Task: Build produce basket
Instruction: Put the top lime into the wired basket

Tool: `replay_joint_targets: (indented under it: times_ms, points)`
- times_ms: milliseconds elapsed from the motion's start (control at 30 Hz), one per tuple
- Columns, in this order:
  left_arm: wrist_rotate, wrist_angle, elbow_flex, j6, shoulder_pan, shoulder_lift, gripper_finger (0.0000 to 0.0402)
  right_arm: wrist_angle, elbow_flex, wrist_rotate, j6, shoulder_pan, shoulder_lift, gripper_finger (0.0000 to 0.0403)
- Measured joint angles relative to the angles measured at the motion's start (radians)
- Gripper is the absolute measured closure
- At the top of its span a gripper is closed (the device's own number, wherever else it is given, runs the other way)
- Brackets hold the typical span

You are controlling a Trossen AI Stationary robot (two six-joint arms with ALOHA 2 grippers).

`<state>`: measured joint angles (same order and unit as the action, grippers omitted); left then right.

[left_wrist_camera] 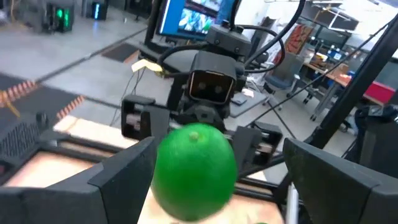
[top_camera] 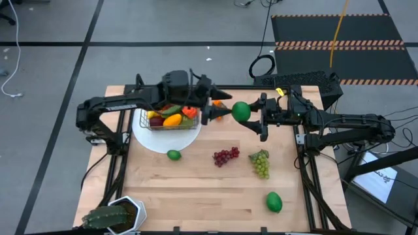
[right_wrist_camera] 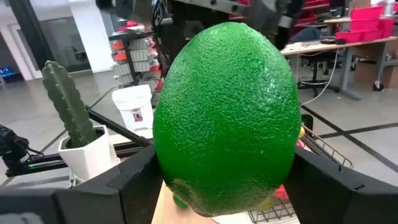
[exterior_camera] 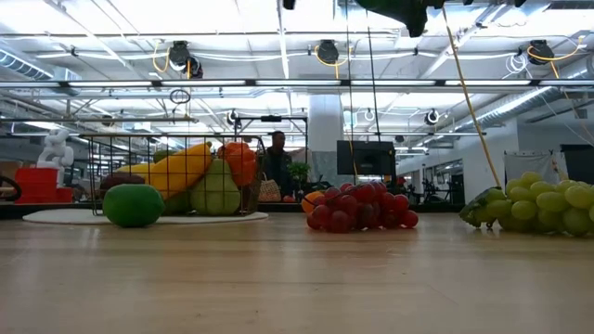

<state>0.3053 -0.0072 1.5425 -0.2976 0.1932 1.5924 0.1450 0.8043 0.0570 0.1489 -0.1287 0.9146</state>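
While the wooden table (top_camera: 196, 189) spreads below, we take the basket (top_camera: 171, 117) as our landmark: it sits on a round white plate (top_camera: 163, 140) toward the table's far left part, already holding a banana (exterior_camera: 176, 167), a pear (exterior_camera: 215, 190) and some red and orange pieces. Just to the right of the basket, raised above the table, the two arms meet nose to nose. The right gripper (top_camera: 261, 117) clasps a round green lime (top_camera: 240, 110) between its fingers, and the left gripper (top_camera: 210, 112) stands with its jaws spread wide just short of the same fruit, not yet pressing it. We judge this a handover, so the left fingers (left_wrist_camera: 118, 174) should close squarely across the lime's middle before the right ones let go; a smooth round fruit may squirt out of an off-centre pinch. Once held, the lime should travel the short way left and be lowered into a gap among the fruit. In front of the basket lie another lime (top_camera: 173, 155), red grapes (top_camera: 226, 156) and green grapes (top_camera: 260, 163), with one more green fruit (top_camera: 273, 202) farther off.
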Motion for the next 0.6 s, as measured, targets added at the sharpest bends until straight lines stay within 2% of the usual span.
replay_joint_targets:
  times_ms: [167, 600]
  points:
    - [0.012, 0.096, 0.000, 0.036, -0.002, 0.053, 0.0052, -0.001, 0.000, 0.000, 0.019, 0.000, 0.000, 0.0121]
    - [0.045, 0.124, 0.000, 0.056, 0.001, 0.143, 0.0052, 0.001, 0.000, -0.002, 0.021, 0.000, 0.000, 0.0121]
